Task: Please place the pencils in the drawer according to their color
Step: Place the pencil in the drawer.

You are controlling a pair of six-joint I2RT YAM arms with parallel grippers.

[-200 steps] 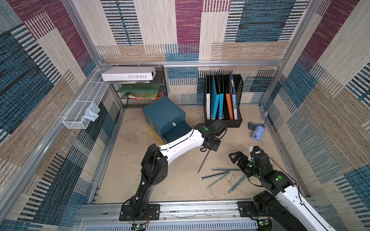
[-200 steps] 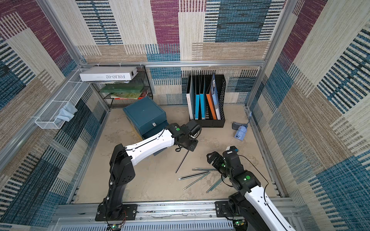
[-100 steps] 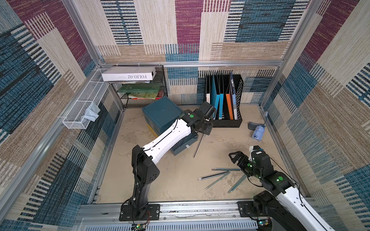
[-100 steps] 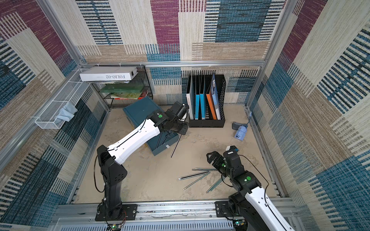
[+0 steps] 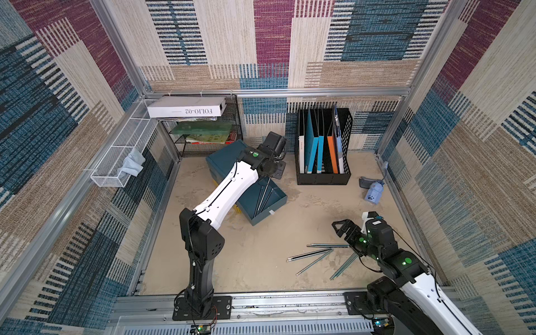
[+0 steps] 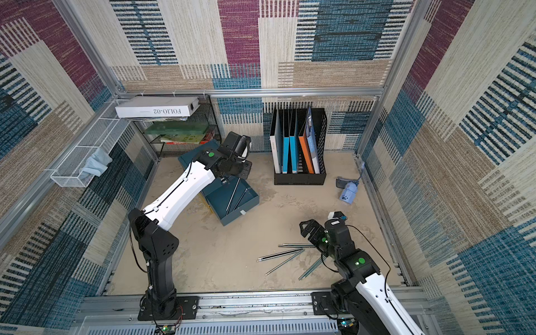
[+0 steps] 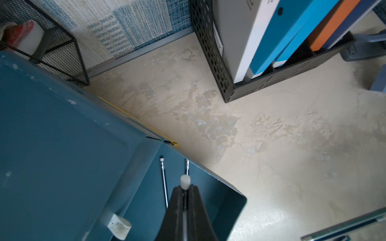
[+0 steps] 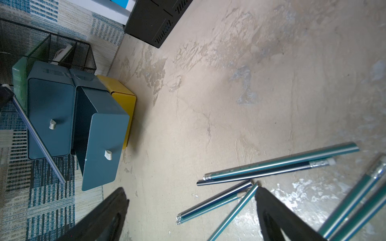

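Claws, left to right: left claw (image 7: 184,188) pinched shut on a dark pencil (image 7: 185,182), eraser up, tip hanging into the open teal drawer (image 5: 277,206) beside two pencils (image 7: 164,181) inside. Farther right, right claw (image 8: 191,191) spread wide and empty above loose pencils (image 5: 309,254) on the desk (image 5: 255,261). Risk — let go while tilted, propped on the drawer wall or spilled out. Held pencil's colour unclear.

A black file rack (image 5: 323,177) held upright folders (image 5: 312,150); a pale-blue gadget (image 5: 374,193) lay near it, a white box (image 5: 185,107) well apart.
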